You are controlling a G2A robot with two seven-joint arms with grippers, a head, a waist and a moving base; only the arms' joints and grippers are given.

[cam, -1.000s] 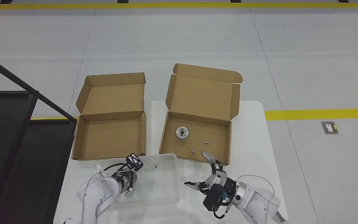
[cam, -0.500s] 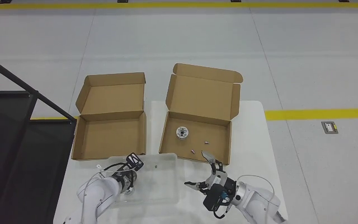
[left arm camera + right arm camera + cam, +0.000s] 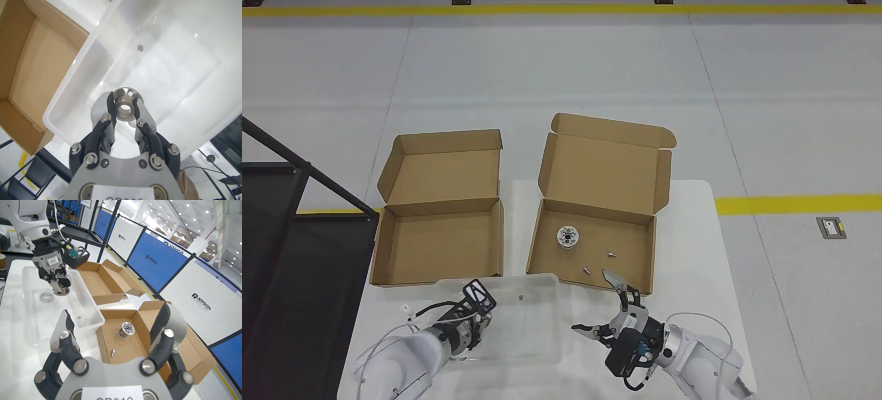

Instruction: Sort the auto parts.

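Clamping flanged bushing [image 3: 124,110] by its barrel with left pincer [image 3: 60,289], raised over clear bin [image 3: 532,290] at front edge of surface [image 3: 690,250]. Loose ring [image 3: 46,297] lying on bin floor below it. Spread wide and empty: right pincer [image 3: 116,311], near front-right corner. Sitting in right cardboard box [image 3: 627,235]: hub part [image 3: 125,330] and two small bolts [image 3: 112,352].

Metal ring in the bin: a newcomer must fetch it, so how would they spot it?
Find the clear bin before the two cardboard boxes. The ring lies flat inside, below the left gripper. Unlike the flanged sleeve gripped there, it is loose.
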